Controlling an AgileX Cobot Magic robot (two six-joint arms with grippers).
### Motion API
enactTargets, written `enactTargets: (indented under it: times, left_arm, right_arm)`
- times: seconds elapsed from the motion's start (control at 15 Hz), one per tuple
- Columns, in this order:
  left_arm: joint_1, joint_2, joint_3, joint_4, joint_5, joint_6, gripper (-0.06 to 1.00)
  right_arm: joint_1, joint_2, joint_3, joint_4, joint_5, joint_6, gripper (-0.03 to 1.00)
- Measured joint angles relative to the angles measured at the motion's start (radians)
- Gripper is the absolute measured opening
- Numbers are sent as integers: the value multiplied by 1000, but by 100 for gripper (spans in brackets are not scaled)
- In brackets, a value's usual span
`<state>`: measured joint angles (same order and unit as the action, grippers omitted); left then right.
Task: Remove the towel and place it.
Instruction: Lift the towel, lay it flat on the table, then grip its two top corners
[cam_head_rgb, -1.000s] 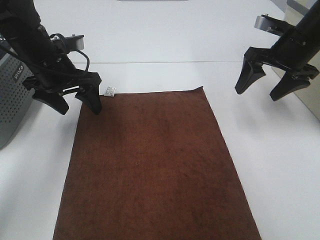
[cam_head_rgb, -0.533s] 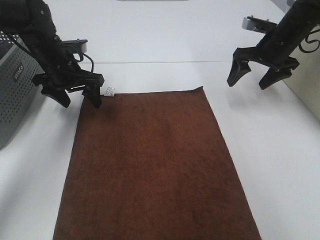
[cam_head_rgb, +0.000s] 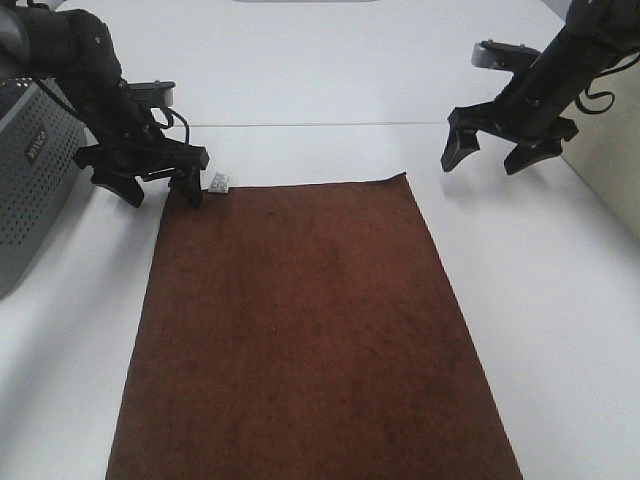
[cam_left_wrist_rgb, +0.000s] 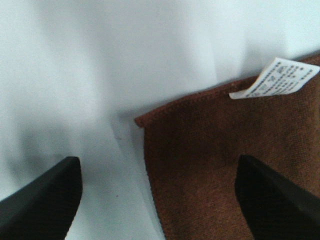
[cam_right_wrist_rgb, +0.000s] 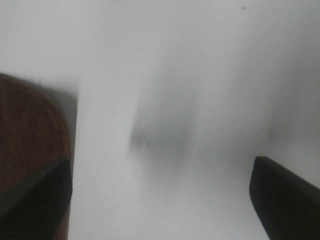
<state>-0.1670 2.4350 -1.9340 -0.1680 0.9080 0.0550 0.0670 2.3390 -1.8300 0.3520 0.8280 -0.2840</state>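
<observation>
The terry towel (cam_head_rgb: 300, 330) lies flat on the white table (cam_head_rgb: 330, 80). The left gripper (cam_head_rgb: 160, 190) straddles its hemmed corner, spread wide, empty; the right gripper (cam_head_rgb: 483, 160) gapes empty too. Only the left wrist view shows print on the tag (cam_left_wrist_rgb: 275, 77).

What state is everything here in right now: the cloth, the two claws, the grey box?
Towel: spread flat on the table, not held.
Tag: sticking out at its far left corner.
Left gripper: open, straddling that corner.
Right gripper: open, empty, above bare table.
Basket: left of the towel, inside hidden.
</observation>
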Motion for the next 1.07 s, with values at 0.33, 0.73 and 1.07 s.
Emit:
enactTargets:
  times: [0.33,0.73,1.07]
  left_arm:
    - [0,16,-14,33,0,-7,77]
    - [0,23,-17,33,-8,-22,77]
    - [-4,23,-19,-61,-17,-22,77]
  right_arm:
    - [62,45,-3,2,-92,0,92]
    - [92,82,-12,2,-106,11,92]
    - [140,84,-12,5,-130,11,92]
